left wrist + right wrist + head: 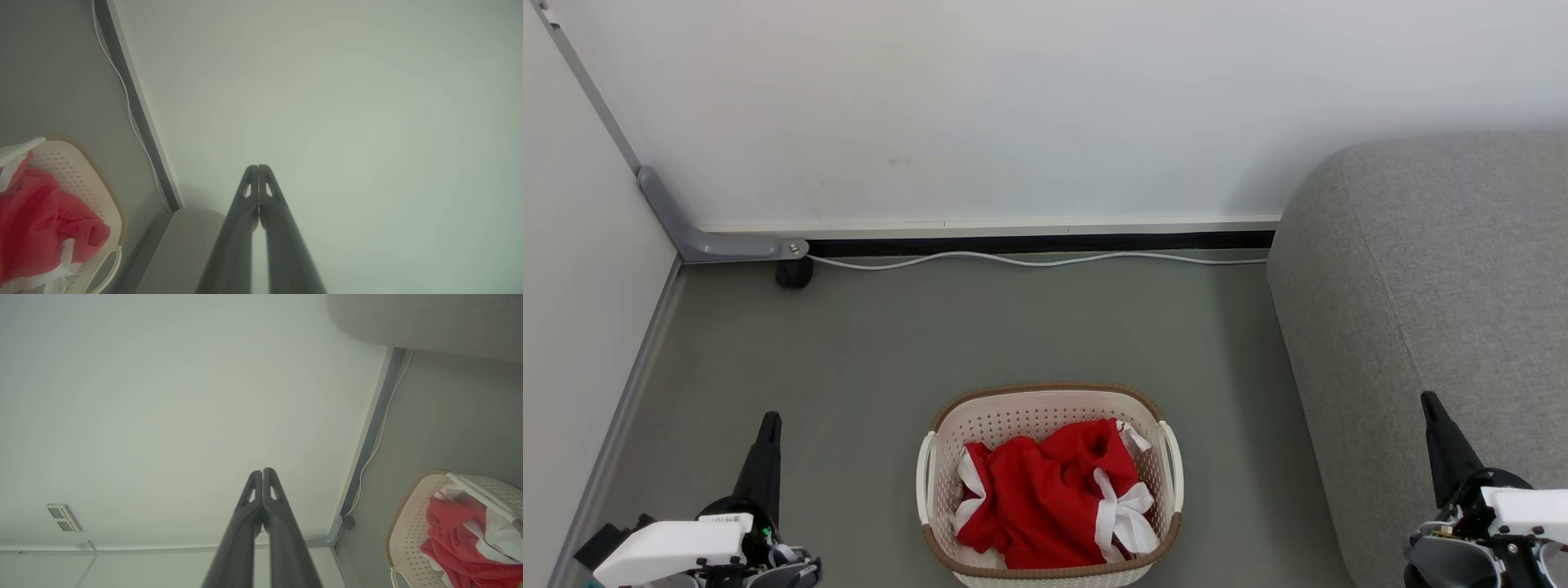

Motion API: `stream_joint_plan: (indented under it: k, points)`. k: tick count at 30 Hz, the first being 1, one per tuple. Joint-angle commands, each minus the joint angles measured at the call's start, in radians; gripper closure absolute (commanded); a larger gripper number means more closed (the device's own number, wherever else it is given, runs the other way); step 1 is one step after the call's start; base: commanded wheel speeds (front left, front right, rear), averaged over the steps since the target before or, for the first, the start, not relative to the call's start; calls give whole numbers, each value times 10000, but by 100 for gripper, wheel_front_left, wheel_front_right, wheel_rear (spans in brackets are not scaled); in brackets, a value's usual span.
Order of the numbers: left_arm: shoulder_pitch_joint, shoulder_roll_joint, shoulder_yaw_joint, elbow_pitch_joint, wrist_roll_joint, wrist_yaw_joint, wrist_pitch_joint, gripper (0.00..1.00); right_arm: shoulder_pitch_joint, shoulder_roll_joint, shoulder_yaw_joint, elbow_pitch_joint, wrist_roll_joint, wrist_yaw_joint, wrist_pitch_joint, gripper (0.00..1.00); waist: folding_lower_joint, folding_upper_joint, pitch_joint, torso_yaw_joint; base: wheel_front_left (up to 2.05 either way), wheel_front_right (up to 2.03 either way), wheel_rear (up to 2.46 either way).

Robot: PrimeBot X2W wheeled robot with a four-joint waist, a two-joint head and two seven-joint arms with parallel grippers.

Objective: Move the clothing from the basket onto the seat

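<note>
- The left gripper (769,420) stood at the lower left of the head view, over the floor. Its two dark fingers were pressed together along their length and held nothing. In the left wrist view the tips met with no gap between them.
- The right gripper (1427,400) stood at the lower right, in front of the edge of the sofa. It was closed completely too, and it was empty.
- Between the two grippers, and apart from both, the laundry basket (1045,390) sat on the grey-green floor (1013,327).
- The red clothing (1045,498) lay crumpled inside the basket and covered most of its bottom. Its white bands were gathered toward the right handle.
- The seat (1437,269), a light grey sofa, stood to the right of the basket, near it but not touching it.
- Farther back, a white cable (1029,260) ran along the floor at the foot of the wall, from a black caster (794,273) toward the sofa.
- A grey metal bracket (719,245) lay just above the caster, in the left corner.
- The white wall (1013,106) closed the scene behind.
</note>
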Motion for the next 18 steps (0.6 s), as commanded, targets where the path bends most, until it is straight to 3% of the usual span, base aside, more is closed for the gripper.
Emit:
stream_joint_plan:
  k: [1, 18]
  points:
    - [-580, 181, 323, -287, -38, -75, 58, 100, -165, -106, 172, -309, 115, 44, 75, 100, 0, 0, 0, 0, 0, 0, 0]
    - [-580, 181, 323, -287, -38, -75, 58, 100, -165, -106, 172, -309, 115, 44, 75, 100, 0, 0, 0, 0, 0, 0, 0]
